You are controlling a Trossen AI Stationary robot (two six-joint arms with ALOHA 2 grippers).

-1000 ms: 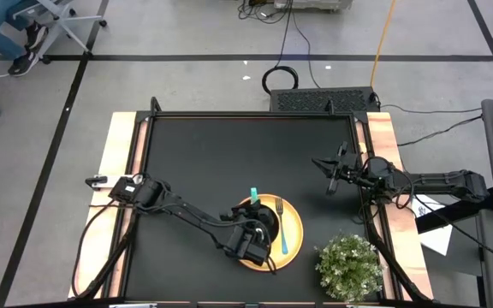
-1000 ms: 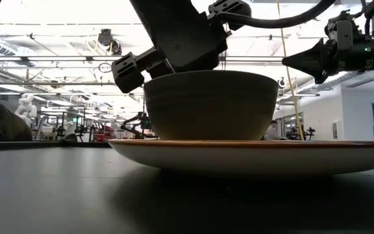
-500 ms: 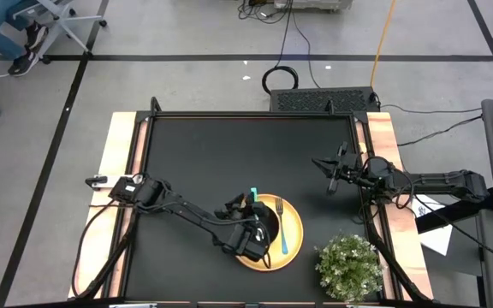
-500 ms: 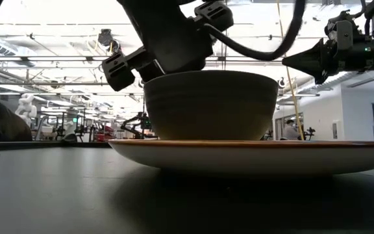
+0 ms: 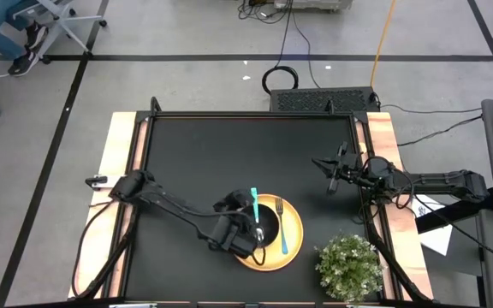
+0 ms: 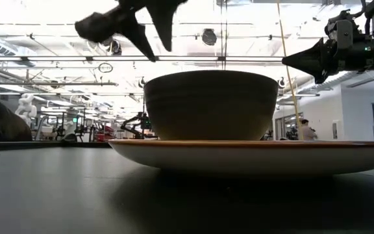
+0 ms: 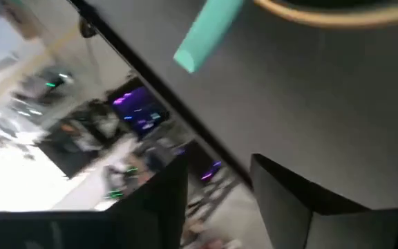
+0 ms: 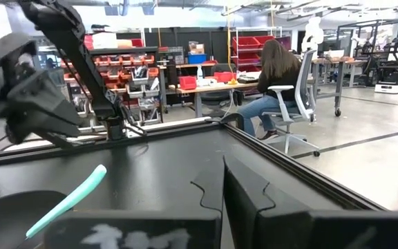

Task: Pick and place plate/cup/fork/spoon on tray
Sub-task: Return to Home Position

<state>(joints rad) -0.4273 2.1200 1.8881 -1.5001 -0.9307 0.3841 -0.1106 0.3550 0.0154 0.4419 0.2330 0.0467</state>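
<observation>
The yellow tray point(image 5: 291, 248) lies at the table's near middle. The dark cup point(image 5: 266, 224) stands on it and also shows in the low view point(image 6: 210, 104). The spoon's teal handle point(image 5: 254, 205) leans on the cup's far rim, and its head is hidden in the cup. The fork point(image 5: 282, 229) lies on the tray right of the cup. My left gripper point(image 5: 245, 231) is open and empty, raised just left of the cup point(image 6: 153, 36). Its own view point(image 7: 220, 166) shows the handle's end point(image 7: 209, 31) ahead. My right gripper point(image 5: 332, 177) is shut and empty at the table's right edge.
A potted plant point(image 5: 349, 265) stands at the near right corner, close to the tray. Wooden rails point(image 5: 120, 171) run along the table's left and right sides. A person point(image 8: 271, 83) sits at a desk in the room beyond.
My left gripper has risen from over the cup and drawn back toward the table's left edge. The spoon stays in the cup, and more of its teal handle now shows. Cup, fork and tray have kept still.
</observation>
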